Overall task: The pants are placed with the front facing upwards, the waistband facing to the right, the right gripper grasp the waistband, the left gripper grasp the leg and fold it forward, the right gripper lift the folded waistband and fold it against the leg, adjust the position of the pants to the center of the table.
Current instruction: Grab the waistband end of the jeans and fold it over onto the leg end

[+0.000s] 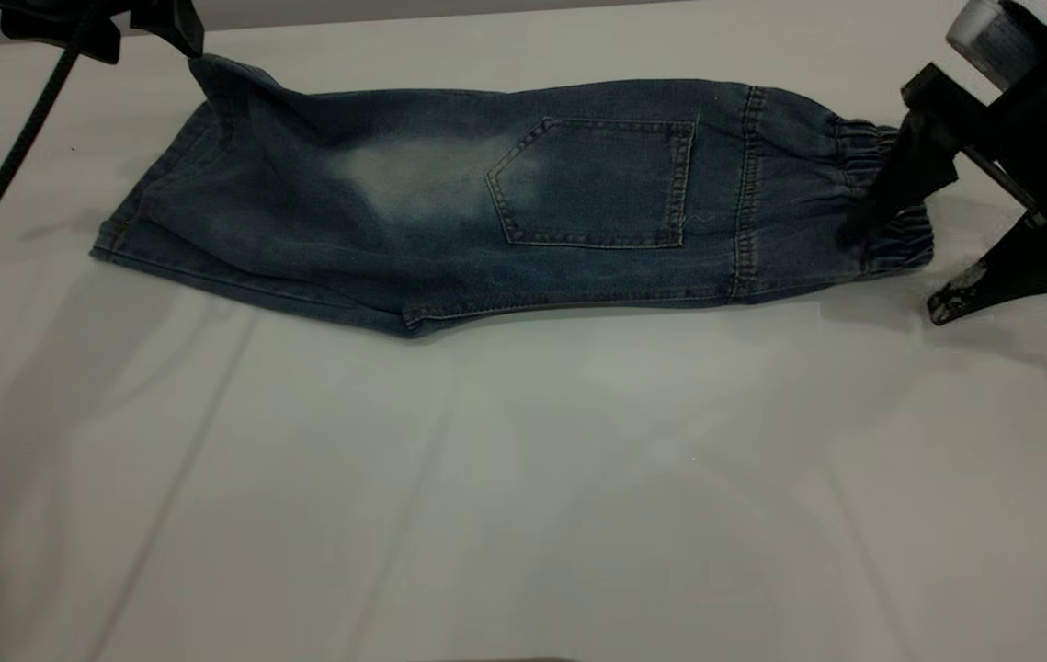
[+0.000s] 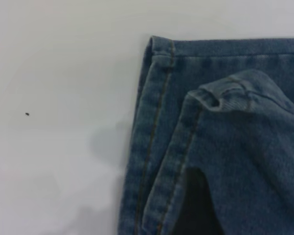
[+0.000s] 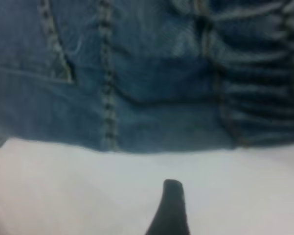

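Much of the left pincer (image 1: 176, 37) is cut off by the exterior view's upper left edge; only dark black parts and its thick black cable (image 1: 4, 170) show. A corner of the leg hem rises to meet it there, so it appears to pinch that corner, though the fingers themselves cannot be made out. In the left wrist view a dark finger (image 2: 195, 205) shows at the frame edge under a lifted fold of denim.

One pair of pants (image 1: 505, 198) lies on the table (image 1: 523, 478), folded lengthwise into a single long strip towards the far side. One patch pocket (image 1: 592, 182) faces up, with one pale faded patch (image 1: 413, 175) beside it. The waistband (image 1: 881, 202) points to the right, gathered and dark.

The right pincer (image 1: 900, 262) sits at the right edge, tilted down towards the table with its grey-white cylinder uppermost. Its jaws stand wide apart: one finger is over the waistband, the other, white-scuffed at the tip, hovers above the table just beside the pants. It holds nothing. The right wrist view shows only one finger (image 3: 170, 208) over bare table, near the denim edge.
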Robot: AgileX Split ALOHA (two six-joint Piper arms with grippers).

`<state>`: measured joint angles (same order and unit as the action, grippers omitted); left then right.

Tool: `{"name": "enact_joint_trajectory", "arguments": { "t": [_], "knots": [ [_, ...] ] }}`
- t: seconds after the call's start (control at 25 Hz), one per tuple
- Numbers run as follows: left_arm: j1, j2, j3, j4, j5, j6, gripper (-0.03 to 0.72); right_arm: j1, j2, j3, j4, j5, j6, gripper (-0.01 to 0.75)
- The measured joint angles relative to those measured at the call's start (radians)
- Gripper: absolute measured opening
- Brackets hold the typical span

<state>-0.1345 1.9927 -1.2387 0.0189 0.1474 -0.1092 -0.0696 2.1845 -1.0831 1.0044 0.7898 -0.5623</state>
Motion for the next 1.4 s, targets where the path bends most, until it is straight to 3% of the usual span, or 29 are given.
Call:
{"name": "enact_joint_trajectory", "arguments": {
  "t": [0.24, 0.64, 0.8, 1.08, 1.24, 1.4],
  "knots": [
    [-0.025, 0.0, 0.0, 0.0, 0.015, 0.018, 0.477, 0.0, 0.019, 0.0, 0.118, -0.085, -0.076, 0.583],
    [-0.027, 0.0, 0.0, 0.0, 0.095, 0.044, 0.477, 0.0, 0.077, -0.006, 0.325, -0.051, -0.207, 0.568],
    [-0.027, 0.0, 0.0, 0.0, 0.137, 0.048, 0.477, 0.0, 0.077, -0.006, 0.358, -0.093, -0.263, 0.471],
    [-0.092, 0.016, 0.0, 0.0, 0.161, 0.099, 0.477, 0.0, 0.077, -0.006, 0.371, -0.138, -0.332, 0.097],
    [-0.174, 0.073, 0.0, -0.005, 0.132, 0.125, 0.477, 0.0, 0.017, -0.003, 0.373, -0.137, -0.382, 0.076],
    [-0.268, 0.132, 0.0, -0.033, 0.025, 0.125, 0.477, 0.0, -0.082, -0.003, 0.373, -0.114, -0.413, 0.076]
  ]
}}
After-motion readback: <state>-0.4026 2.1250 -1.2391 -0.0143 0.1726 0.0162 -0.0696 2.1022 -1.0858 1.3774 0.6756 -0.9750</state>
